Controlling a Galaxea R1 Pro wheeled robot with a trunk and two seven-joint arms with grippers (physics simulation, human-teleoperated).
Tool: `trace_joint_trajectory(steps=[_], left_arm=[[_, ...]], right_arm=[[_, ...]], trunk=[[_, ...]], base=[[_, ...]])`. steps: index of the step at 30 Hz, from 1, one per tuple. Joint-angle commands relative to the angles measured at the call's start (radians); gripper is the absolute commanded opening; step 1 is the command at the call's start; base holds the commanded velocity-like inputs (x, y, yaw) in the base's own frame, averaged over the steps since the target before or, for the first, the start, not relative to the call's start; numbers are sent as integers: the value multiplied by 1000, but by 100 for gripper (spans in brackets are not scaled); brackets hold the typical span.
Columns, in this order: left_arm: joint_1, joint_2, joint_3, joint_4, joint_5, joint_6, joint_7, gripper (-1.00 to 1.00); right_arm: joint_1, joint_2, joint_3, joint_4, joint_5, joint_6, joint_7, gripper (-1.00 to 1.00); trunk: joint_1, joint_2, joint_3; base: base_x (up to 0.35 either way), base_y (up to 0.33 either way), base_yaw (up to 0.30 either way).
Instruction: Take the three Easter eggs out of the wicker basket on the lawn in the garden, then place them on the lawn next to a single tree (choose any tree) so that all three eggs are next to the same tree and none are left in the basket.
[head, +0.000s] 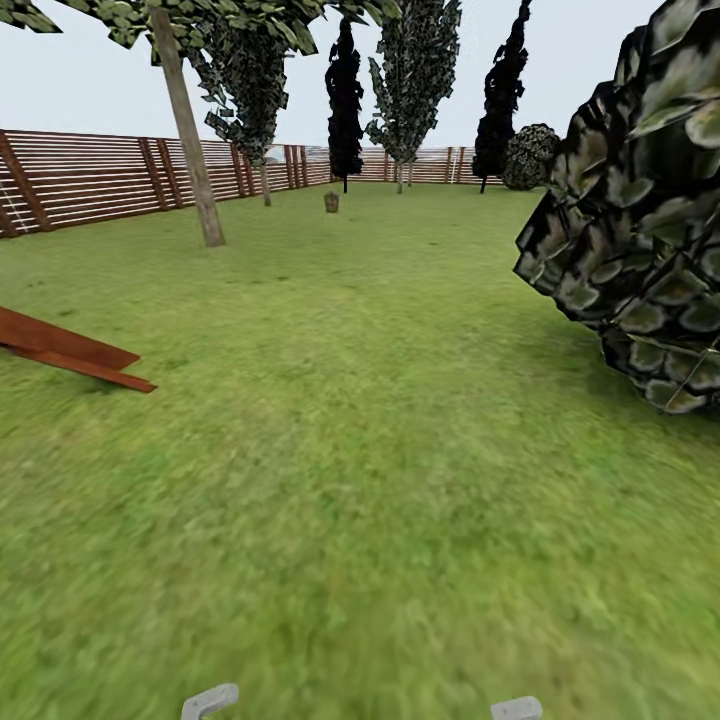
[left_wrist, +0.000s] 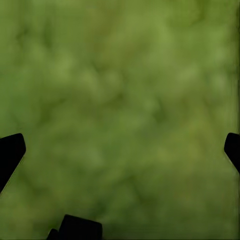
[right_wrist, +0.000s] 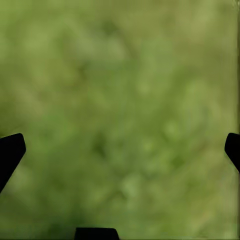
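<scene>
One wicker basket (head: 331, 202), far lawn (head: 380, 420)

I see the lawn (head: 380, 420) in mottled green. The fence (head: 90, 180) behind it is brown with pale slats. The tree (head: 190, 140) by the fence has a grey-beige trunk and dark green, white-speckled foliage. Beyond stand black cypresses (head: 345, 100). The far basket (head: 331, 202) looks brown-grey. The planks (head: 70, 352) are red-brown.

One wicker basket (head: 331, 202) stands far off on the lawn (head: 380, 480). Three pale-trunked trees (head: 190, 140) and two black cypress-like trees (head: 345, 100) line one fence (head: 90, 180).
</scene>
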Motion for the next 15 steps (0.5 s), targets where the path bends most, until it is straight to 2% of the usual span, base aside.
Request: trace_joint_trajectory(steps=[1,9,15], left_arm=[[0,-1,3,-3,5,7,1,100],[0,-1,3,-3,5,7,1,100],[0,-1,3,-3,5,7,0,100]], right_arm=[[-1,0,5,1,8,-1,-7,100],[-1,0,5,1,8,-1,-6,100],[-1,0,5,1,8,-1,-6,100]], trunk=[[0,0,-1],[0,0,-1],[0,0,-1]], base=[[327,0,0],[327,0,5],[328,0,220]])
